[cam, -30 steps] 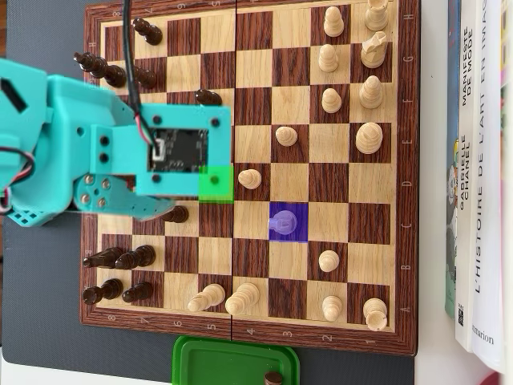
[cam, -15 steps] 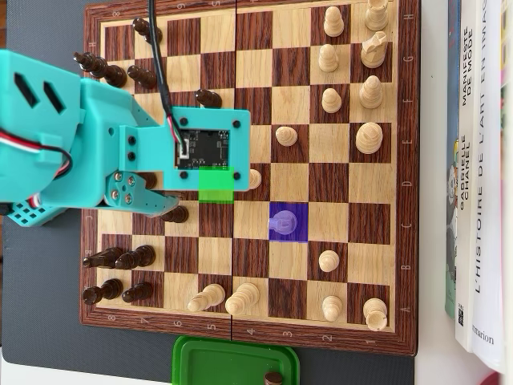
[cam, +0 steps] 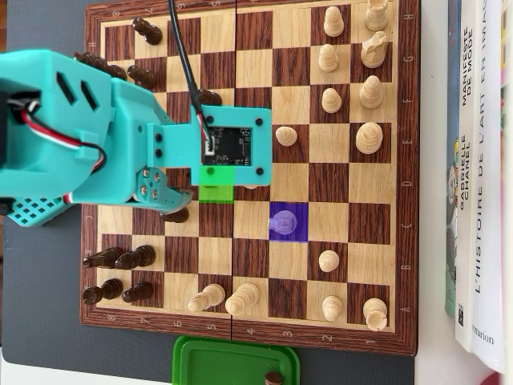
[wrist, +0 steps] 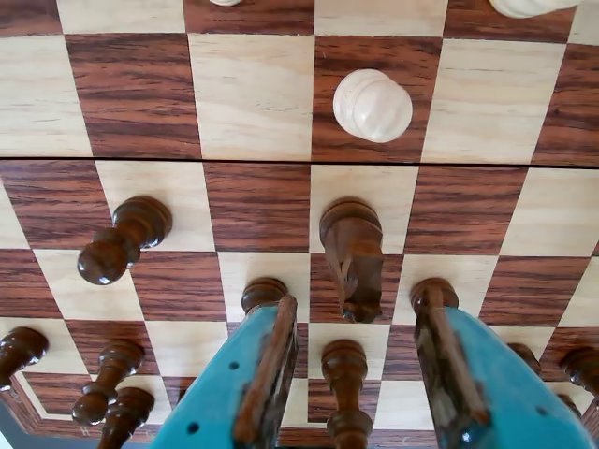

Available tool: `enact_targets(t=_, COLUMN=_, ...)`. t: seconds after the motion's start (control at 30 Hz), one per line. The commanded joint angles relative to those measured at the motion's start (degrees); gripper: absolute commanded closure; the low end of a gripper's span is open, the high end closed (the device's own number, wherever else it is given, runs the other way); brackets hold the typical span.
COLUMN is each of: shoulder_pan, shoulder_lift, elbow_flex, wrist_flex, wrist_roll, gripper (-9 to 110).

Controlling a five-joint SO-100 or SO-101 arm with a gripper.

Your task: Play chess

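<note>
In the wrist view my teal gripper (wrist: 352, 304) is open above the wooden chessboard (wrist: 253, 94). A dark pawn (wrist: 346, 374) stands between the two fingers (wrist: 267, 365), touching neither. A dark knight (wrist: 354, 253) stands just beyond the fingertips. A white pawn (wrist: 372, 105) stands farther ahead. In the overhead view the teal arm (cam: 104, 136) covers the board's left middle and hides the fingers. A green square (cam: 215, 183) and a purple square (cam: 288, 221) are marked on the board (cam: 409, 200).
Dark pieces (wrist: 122, 238) stand left of the gripper, several more along the near edge. White pieces (cam: 369, 92) fill the overhead view's right side; two (cam: 224, 299) lie tipped at the bottom. A green tray (cam: 235, 361) sits below the board, books (cam: 481, 176) at right.
</note>
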Motion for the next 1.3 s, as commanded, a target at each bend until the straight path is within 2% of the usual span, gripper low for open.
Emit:
enact_targets(t=0.0, shoulder_pan=0.4, shoulder_lift=-0.8, elbow_flex=-3.0, wrist_flex=-0.6, wrist_roll=-0.2, gripper=83)
enact_targets(t=0.6, shoulder_pan=2.0, shoulder_lift=-9.3, elbow_flex=-5.6, wrist_flex=-2.6, wrist_roll=-0.4, gripper=83)
enact_targets(t=1.27, shoulder_pan=3.5, shoulder_lift=-9.5, elbow_flex=-5.0, wrist_flex=-2.2, wrist_roll=-2.1, gripper=84)
